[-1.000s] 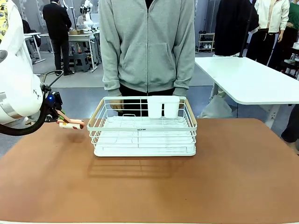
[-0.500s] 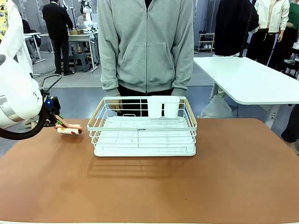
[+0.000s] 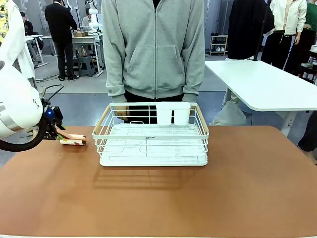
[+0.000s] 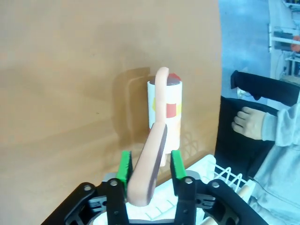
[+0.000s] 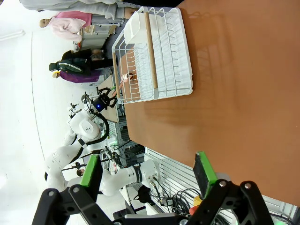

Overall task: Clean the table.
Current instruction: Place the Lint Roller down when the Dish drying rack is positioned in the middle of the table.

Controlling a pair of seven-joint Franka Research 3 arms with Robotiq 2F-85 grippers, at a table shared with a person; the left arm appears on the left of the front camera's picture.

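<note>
We see the left gripper [image 4: 149, 165] with pads spread either side of a lint roller's [image 3: 73, 142] pink handle, roller resting on the table [image 3: 163, 198] left of the dish rack [image 3: 151, 141], being let go; right gripper [image 5: 149, 176] gapes idle.

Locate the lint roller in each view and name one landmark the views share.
Front view: lint roller lies on the table's left part, beside the dish rack.
Left wrist view: centre, its handle between the left gripper's pads.
Right wrist view: small, far, beside the rack.
Shared landmark: the white dish rack.
</note>
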